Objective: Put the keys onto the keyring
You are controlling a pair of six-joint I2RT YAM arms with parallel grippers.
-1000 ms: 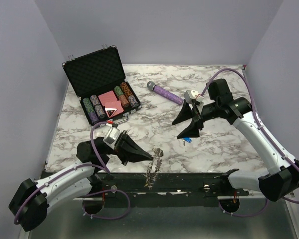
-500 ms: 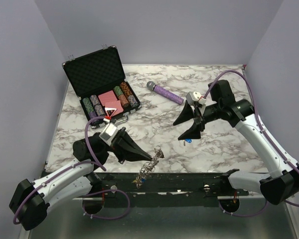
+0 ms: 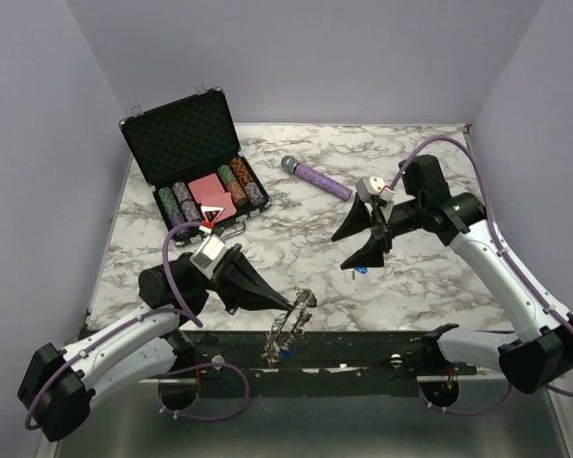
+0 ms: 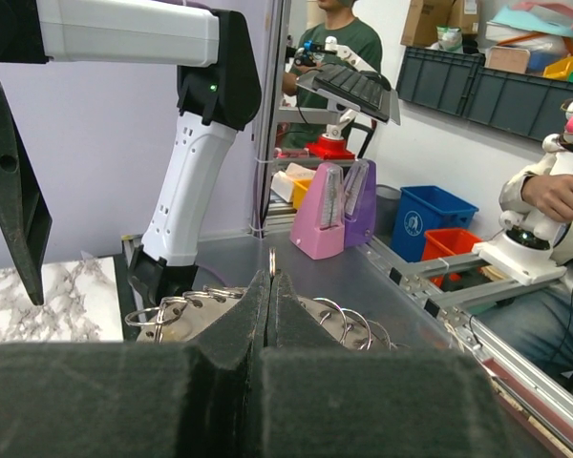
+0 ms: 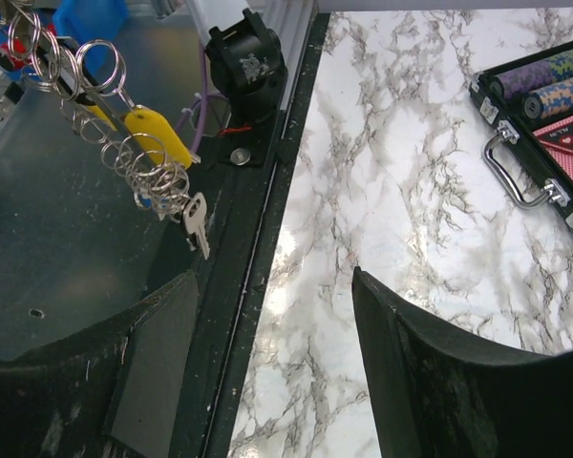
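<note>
— Top external, lower centre: left gripper [image 3: 289,303] clenched on the keyring [image 3: 286,331], hung off the near edge. Presented for threading?
— Likely. Farther up, right gripper [image 3: 361,239] stood released over a blue key [image 3: 360,270] on the table [image 3: 439,277].

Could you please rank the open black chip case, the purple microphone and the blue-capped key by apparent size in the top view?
Largest: open black foam-lined chip case.
Then: slim purple microphone.
Smallest: tiny blue-capped metal key.
</note>
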